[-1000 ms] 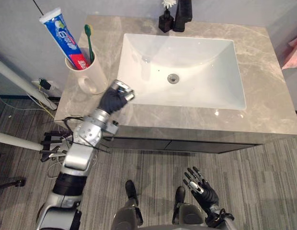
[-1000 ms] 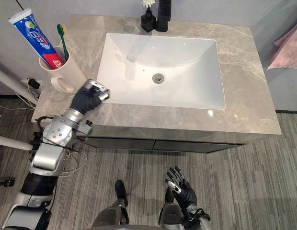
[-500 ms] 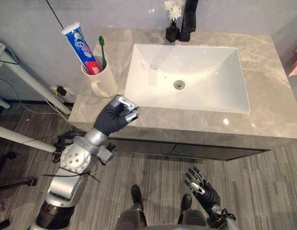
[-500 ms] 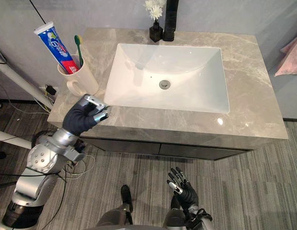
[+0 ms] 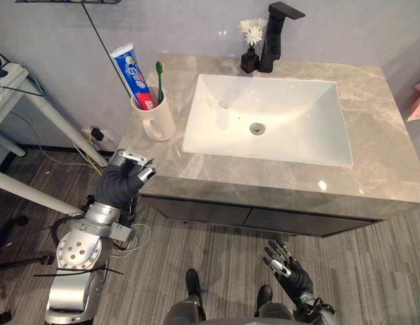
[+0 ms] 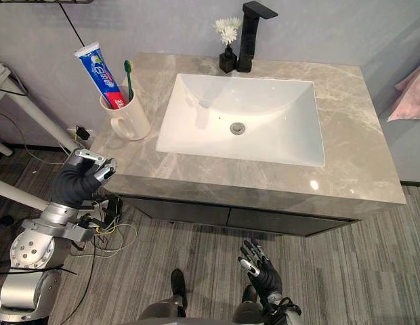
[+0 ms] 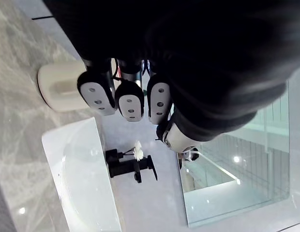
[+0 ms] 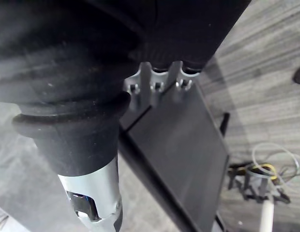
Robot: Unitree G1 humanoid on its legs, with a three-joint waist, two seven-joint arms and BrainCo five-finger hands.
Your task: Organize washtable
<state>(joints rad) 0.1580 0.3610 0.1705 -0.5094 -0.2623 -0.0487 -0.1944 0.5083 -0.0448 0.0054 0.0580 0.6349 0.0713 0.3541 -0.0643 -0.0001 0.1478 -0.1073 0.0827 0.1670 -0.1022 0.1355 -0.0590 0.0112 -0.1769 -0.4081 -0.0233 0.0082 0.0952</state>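
No readable words or numbers, print on the toothpaste tube (image 5: 135, 73) in the cup (image 5: 160, 122) too small to make out

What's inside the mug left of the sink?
The cream mug holds a blue-and-red toothpaste tube and a green toothbrush, both sticking out above the rim. The mug wall hides their lower ends and anything else inside.

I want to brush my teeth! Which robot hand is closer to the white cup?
Left. The left hand sits off the counter corner near the cup; the right hand hangs over the floor, far away.
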